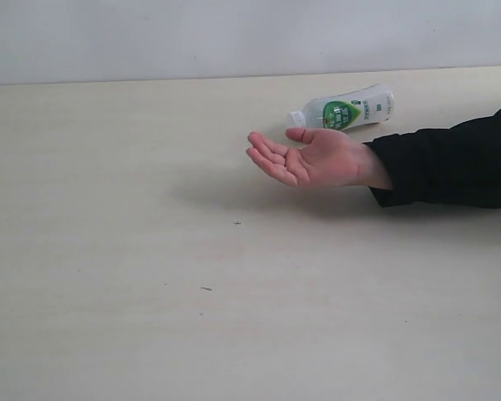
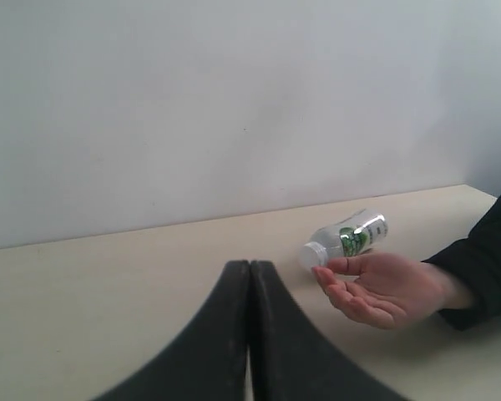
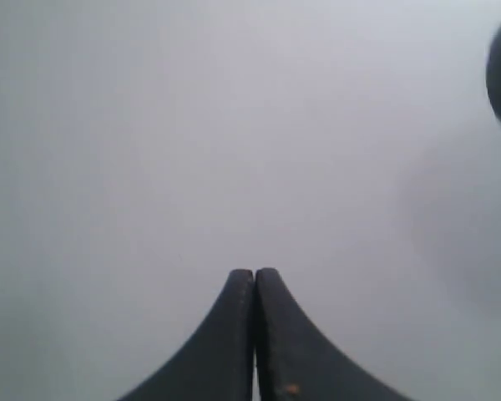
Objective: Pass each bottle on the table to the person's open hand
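The person's open hand (image 1: 317, 159) reaches in from the right of the exterior view, palm up. Its digits are loosely spread and slightly curled, pointing to the left, and the thumb is raised on the far side. The wrist and forearm run back to the right edge in a black sleeve (image 1: 451, 159) that lies along the counter (image 1: 108, 251). The hand appears to hover just above the surface, with a soft shadow beneath it, though whether its back touches the counter is hard to tell.

One bottle (image 1: 344, 109) lies on its side on the counter just behind the hand. It is clear, with a white and green label and a white cap. The cap end points left and sits close by the thumb, and the base angles away toward the pale wall (image 1: 234, 33).

In the left wrist view, the left fingers (image 2: 225, 334) are clenched flat against each other with nothing between them. They are aimed across the counter, with the hand (image 2: 384, 288) and bottle (image 2: 351, 238) off to one side ahead. The right fingers (image 3: 225, 334) are likewise pressed together on nothing, facing a blurred pale grey surface.
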Robot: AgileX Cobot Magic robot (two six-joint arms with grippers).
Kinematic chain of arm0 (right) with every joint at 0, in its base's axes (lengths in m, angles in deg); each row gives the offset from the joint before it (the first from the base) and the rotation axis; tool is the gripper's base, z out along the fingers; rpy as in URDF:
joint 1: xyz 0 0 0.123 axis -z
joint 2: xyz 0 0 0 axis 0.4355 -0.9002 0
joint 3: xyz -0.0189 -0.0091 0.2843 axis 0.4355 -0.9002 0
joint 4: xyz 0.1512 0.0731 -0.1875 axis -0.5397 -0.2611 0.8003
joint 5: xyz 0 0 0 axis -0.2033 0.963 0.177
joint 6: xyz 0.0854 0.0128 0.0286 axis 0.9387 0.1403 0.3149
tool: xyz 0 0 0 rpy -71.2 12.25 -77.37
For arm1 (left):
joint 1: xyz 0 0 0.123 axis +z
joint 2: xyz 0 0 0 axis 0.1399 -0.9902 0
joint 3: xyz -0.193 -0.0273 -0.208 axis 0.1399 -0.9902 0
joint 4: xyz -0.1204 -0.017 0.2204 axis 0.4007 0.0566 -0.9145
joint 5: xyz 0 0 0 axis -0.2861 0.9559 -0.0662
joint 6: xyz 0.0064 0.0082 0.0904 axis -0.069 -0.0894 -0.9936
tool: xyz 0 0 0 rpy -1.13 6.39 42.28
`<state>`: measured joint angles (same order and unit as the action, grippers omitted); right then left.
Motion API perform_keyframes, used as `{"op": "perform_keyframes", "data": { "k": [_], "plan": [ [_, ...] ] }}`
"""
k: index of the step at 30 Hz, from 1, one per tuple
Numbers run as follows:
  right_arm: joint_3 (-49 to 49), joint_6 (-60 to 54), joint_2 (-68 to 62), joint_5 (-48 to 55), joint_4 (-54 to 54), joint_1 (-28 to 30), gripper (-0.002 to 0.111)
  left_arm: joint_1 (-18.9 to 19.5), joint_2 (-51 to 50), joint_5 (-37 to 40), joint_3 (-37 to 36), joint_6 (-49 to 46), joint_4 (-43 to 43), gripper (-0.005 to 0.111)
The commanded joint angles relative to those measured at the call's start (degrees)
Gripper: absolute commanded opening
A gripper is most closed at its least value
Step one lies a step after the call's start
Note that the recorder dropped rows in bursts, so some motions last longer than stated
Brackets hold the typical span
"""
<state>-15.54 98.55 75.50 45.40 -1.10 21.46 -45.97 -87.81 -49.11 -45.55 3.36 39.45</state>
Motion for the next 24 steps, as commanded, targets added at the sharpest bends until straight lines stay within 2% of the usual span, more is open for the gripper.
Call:
{"op": "perform_keyframes", "data": {
  "k": [1, 5, 10, 12, 13, 14, 15, 16, 17, 18, 19, 20, 22, 24],
  "plan": [
    [8.29, -0.15, -3.77, -6.22, 0.23, 0.32, 0.0, -0.32, 0.42, 0.08, -0.39, -0.41, 0.16, 0.0],
    [18.22, -6.55, -13.9, -3.24, 0.23, 0.32, 0.0, -0.32, 0.42, 0.08, -0.39, -0.41, 0.16, 0.0],
    [33.53, -12.02, -33.84, 6.36, -0.03, 0.32, 0.0, -0.32, 0.42, 0.08, -0.39, -0.41, 0.16, 0.0],
    [40.84, -15.47, -43.34, 14.82, 0.34, 0.32, 0.0, -0.32, 0.42, 0.08, -0.39, -0.41, 0.16, 0.0],
    [49.77, -19.29, -53.04, 25.82, 0.34, 0.32, 0.0, -0.32, 0.42, 0.08, -0.39, -0.41, 0.16, 0.0],
    [54.31, -20.71, -56.88, 30.26, 0.52, 0.32, 0.0, -0.32, 0.42, 0.08, -0.39, -0.41, 0.16, 0.0],
    [63.3, -23.02, -66.08, 41.39, 0.96, 0.32, 0.0, -0.32, 0.42, 0.08, -0.39, -0.41, 0.16, 0.0],
    [66.8, -23.19, -69.53, 45.61, 1.64, 0.32, 0.0, -0.32, 0.42, 0.08, -0.39, -0.41, 0.16, 0.0],
    [74.99, -23.19, -77.42, 55.38, 3.91, 0.32, 0.0, -0.32, 0.42, 0.08, -0.39, -0.41, 0.16, 0.0],
    [77.98, -23.19, -80.91, 58.86, 5.57, 0.32, 0.0, -0.32, 0.42, 0.08, -0.39, -0.41, 0.16, 0.0],
    [84.54, -23.48, -86.88, 67.1, 10.33, 0.32, 0.0, -0.32, 0.42, 0.08, -0.39, -0.41, 0.16, 0.0],
    [86.71, -24.87, -88.87, 69.52, 11.98, 0.32, 0.0, -0.32, 0.42, 0.08, -0.39, -0.41, 0.16, 0.0],
    [93.06, -35.29, -95.19, 76.51, 16.06, 0.32, 0.0, -0.32, 0.42, 0.08, -0.39, -0.41, 0.16, 0.0],
    [94.34, -45.27, -98.01, 77.85, 15.17, 0.32, 0.0, -0.32, 0.42, 0.08, -0.39, -0.41, 0.16, 0.0]
  ]
}}
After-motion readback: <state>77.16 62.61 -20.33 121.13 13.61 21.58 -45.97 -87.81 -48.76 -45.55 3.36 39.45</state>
